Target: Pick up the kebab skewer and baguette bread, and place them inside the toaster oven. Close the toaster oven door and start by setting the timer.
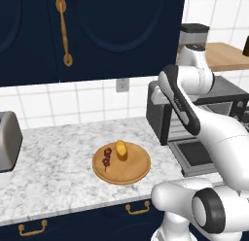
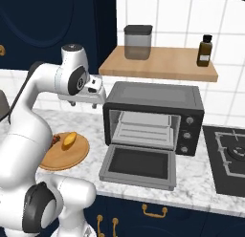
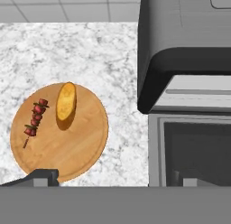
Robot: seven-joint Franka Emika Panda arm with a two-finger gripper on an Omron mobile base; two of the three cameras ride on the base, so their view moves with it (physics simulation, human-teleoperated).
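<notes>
Wooden plate, round, pale brown, set on marbled desk just left of toaster oven. Carries both food items, lying side by side without touching.

Kebab skewer: thin stick, dark red chunks threaded along it, flat near plate's left edge. Judged light and rigid along the stick, chunks likely soft and somewhat slick. Narrow target; best taken across the chunks at mid-length, jaws square to the stick, since bare stick ends offer little to grip and could pivot or roll. Low profile against the wood calls for a deep approach.

Baguette bread: stubby golden oval, just right of skewer, towards plate's middle. Judged light, crust firm with some give, not fragile; crumbly under hard squeeze. Best taken across short width at centre; rounded sides may slip if gripped near a tapered end.

Toaster oven: dark grey box, knobs on right face, wire rack visible inside. Toaster oven door: dropped flat onto desk, glass panel up, leaving cavity accessible.

Gripper: raised above desk between plate and oven, pointing down, jaws spread wide, holding nothing. Fingertips dark at lower edge of hand view.

Also present: silver slot toaster at far left, shelf above oven bearing dark canister and brown bottle.
</notes>
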